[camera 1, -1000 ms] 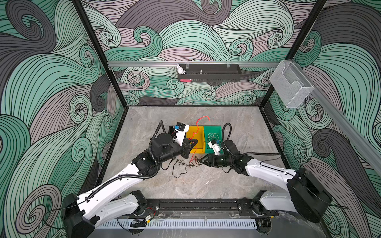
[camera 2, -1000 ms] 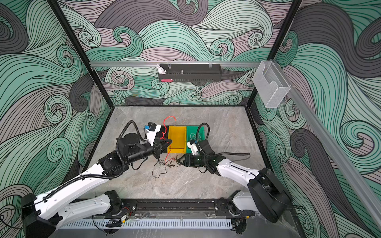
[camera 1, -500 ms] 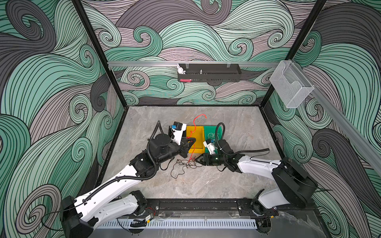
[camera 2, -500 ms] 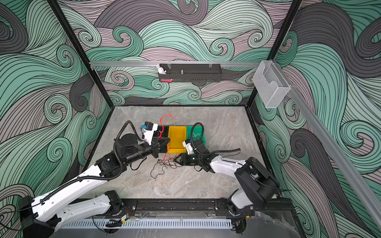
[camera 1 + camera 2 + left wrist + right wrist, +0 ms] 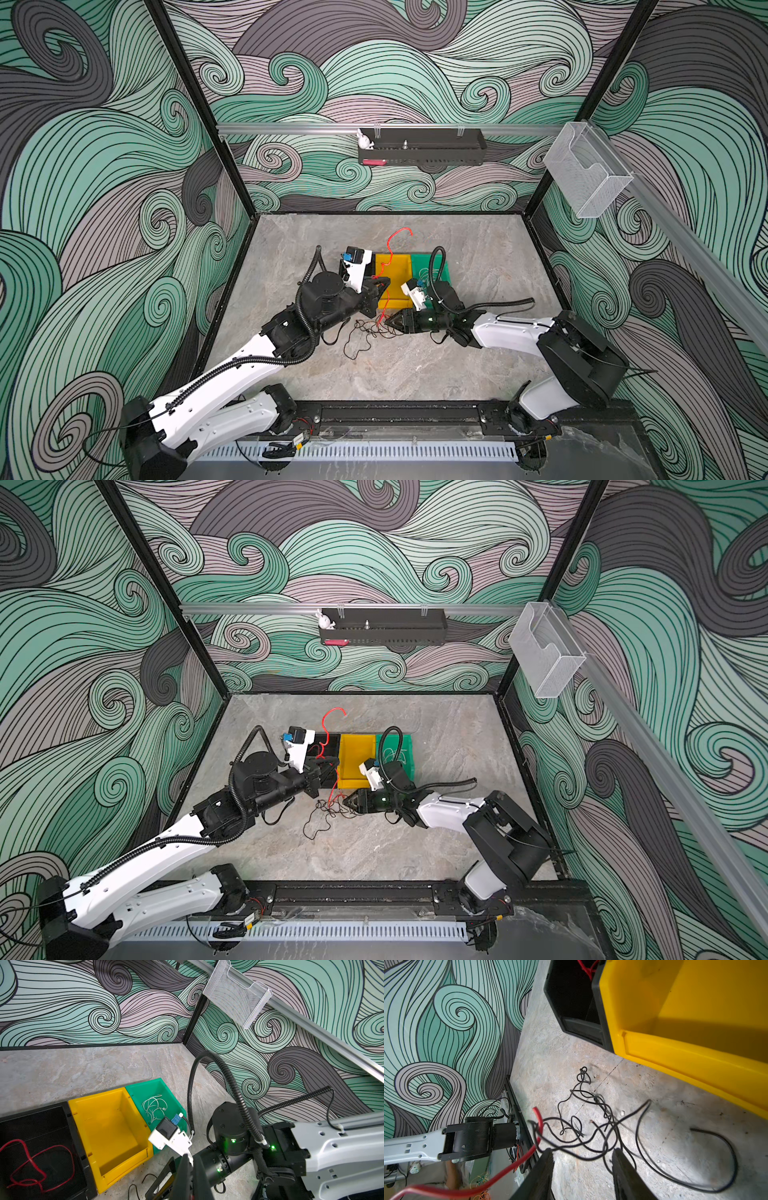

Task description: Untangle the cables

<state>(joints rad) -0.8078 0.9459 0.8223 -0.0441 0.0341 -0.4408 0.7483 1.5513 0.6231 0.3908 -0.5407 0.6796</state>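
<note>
Near the yellow bin (image 5: 401, 274) | red cable (image 5: 539, 1119) pinched by closed left fingers (image 5: 184, 1176) | black cables (image 5: 602, 1106) (tangled) straddled by part-open right fingers (image 5: 539, 1178), nothing gripped

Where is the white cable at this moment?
The white cable lies loosely coiled inside the green bin, the right-hand bin of the row in both top views. It sits beside the yellow bin and just behind the right arm's wrist.

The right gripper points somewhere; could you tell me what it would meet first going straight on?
Most likely the tangled black cables, just ahead of the right gripper and its open jaws; a red cable crosses nearby, depth unclear.
</note>
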